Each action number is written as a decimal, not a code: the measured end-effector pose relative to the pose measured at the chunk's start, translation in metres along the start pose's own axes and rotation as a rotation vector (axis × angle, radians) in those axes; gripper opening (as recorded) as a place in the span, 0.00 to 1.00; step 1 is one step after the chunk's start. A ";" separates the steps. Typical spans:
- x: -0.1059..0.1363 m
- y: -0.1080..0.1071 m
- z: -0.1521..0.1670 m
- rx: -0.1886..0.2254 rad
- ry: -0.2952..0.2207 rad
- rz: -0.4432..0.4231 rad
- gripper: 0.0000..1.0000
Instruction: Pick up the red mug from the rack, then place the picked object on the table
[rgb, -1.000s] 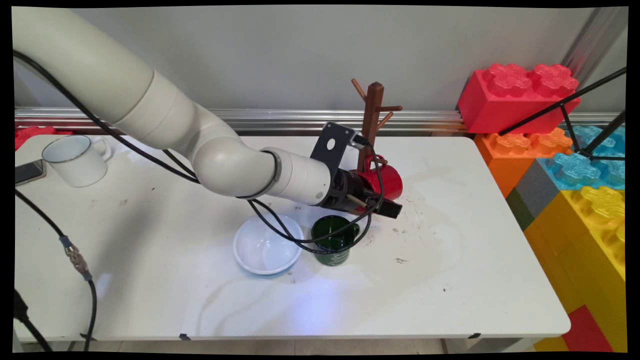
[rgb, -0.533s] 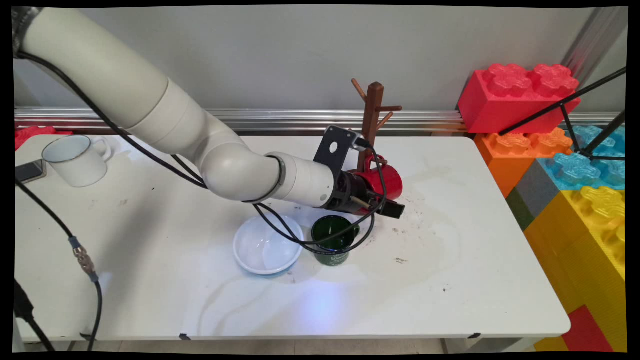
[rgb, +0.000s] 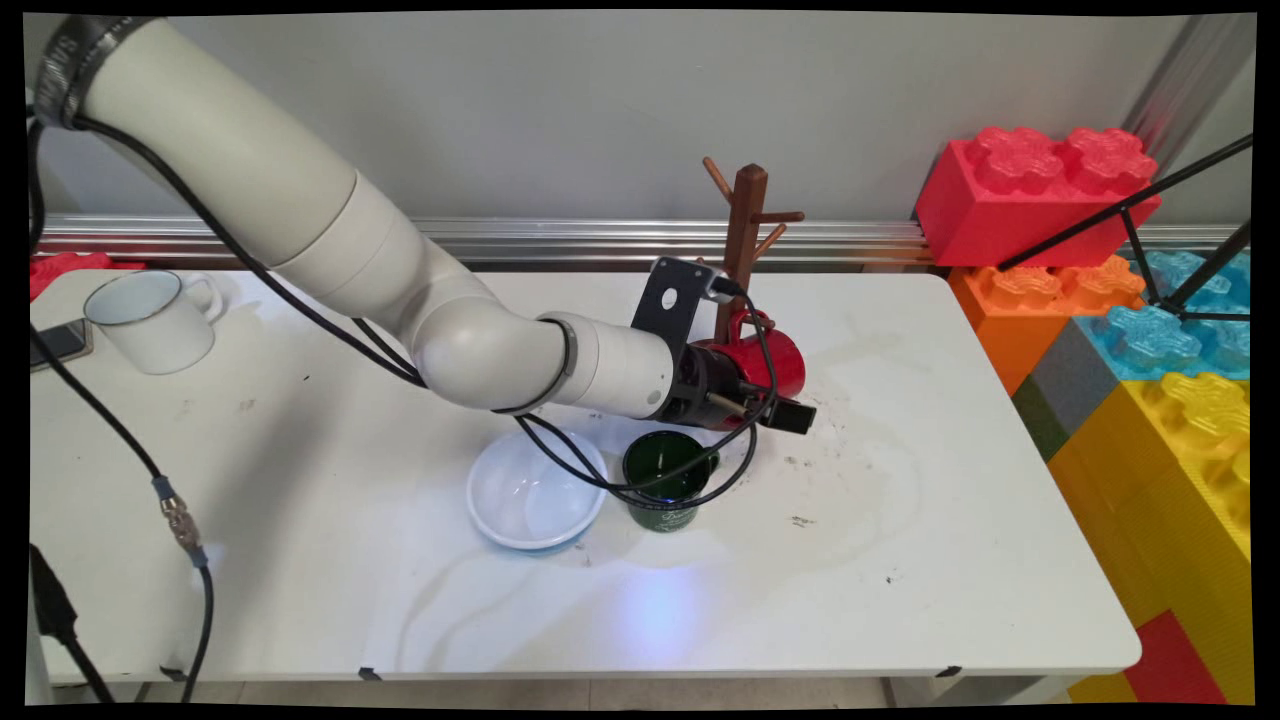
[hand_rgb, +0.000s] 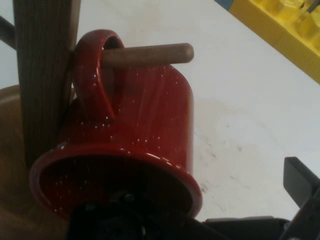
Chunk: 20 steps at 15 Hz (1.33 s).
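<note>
On the white table (rgb: 950, 480) we find the red mug (hand_rgb: 145, 135) hanging by its handle on the mug tree (rgb: 745, 225) peg, mouth facing the gripper (rgb: 760, 395). We cannot tell its jaws' state.

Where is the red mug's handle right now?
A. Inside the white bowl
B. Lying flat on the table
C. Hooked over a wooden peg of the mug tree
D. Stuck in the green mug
C. In the hand view, the red mug's handle loops around a wooden peg sticking out from the mug tree's post.
</note>
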 end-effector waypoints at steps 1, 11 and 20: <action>0.000 0.000 0.000 -0.002 0.003 -0.007 1.00; -0.002 0.001 -0.002 -0.011 0.021 -0.041 0.00; 0.006 -0.003 -0.004 0.018 0.042 -0.045 0.00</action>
